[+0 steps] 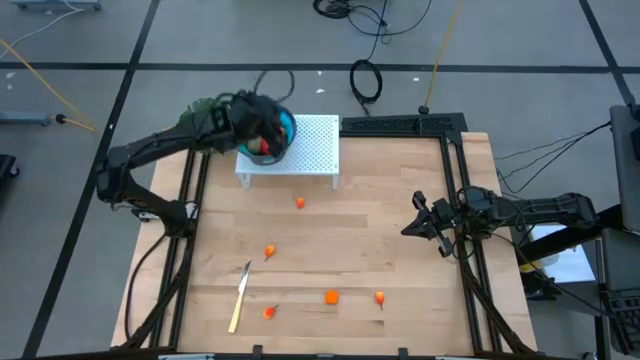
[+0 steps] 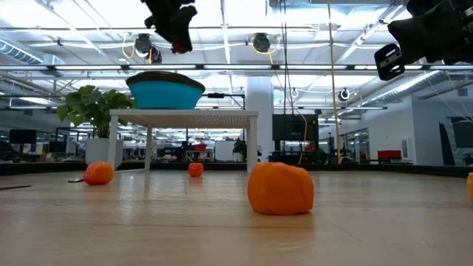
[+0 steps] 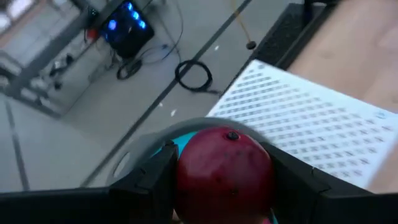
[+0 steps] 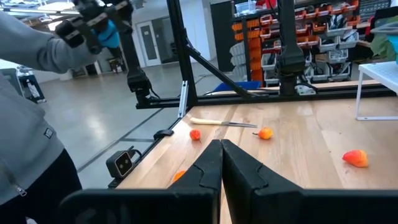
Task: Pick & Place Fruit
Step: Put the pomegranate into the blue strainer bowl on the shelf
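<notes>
High view shows our left gripper [image 1: 262, 133] grasping a dark red fruit [image 3: 224, 171] over the blue bowl [image 1: 287, 128], five orange pieces [image 1: 331, 296] remaining on the table [image 1: 400, 220], right gripper [image 1: 420, 222] clenched, empty.

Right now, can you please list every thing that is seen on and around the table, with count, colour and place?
small fruit pieces: five, orange, scattered on the wooden table
dark red fruit: one, held above the bowl
bowl: one, blue, on the stand
stand: one, white perforated, table's far edge
knife: one, pale handle, near front-left
plant: one, green, behind table
left gripper: part open, holding the dark red fruit
right gripper: shut, empty, at right side
</notes>
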You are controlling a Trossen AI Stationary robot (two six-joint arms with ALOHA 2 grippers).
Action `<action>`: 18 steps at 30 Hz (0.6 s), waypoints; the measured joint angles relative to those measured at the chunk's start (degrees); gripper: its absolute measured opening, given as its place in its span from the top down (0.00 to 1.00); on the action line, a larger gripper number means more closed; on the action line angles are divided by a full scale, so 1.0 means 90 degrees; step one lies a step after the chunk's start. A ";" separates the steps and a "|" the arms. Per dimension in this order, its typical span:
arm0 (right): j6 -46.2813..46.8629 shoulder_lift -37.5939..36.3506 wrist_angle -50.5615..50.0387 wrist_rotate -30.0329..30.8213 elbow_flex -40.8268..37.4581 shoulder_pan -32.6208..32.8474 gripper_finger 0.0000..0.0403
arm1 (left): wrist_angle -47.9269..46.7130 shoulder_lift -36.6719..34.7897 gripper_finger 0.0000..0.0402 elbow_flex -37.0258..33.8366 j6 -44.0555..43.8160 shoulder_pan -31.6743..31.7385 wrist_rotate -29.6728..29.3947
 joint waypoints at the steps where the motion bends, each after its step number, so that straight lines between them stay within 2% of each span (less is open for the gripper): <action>1: 0.0001 0.0000 0.0001 -0.0001 0.0000 0.0000 1.00 | -0.0026 -0.0004 0.51 0.0000 -0.0060 0.0167 0.0131; 7: 0.0001 0.0000 -0.0001 0.0002 0.0000 0.0002 1.00 | -0.0502 0.0037 0.51 0.0000 -0.0534 0.1066 0.1315; 13: 0.0002 0.0000 -0.0001 0.0002 0.0000 0.0002 1.00 | -0.1084 0.0045 0.51 0.0000 -0.0901 0.1630 0.1671; 18: 0.0001 -0.0001 0.0000 0.0007 0.0000 0.0001 1.00 | -0.1095 0.0045 0.51 -0.0002 -0.1075 0.1805 0.2025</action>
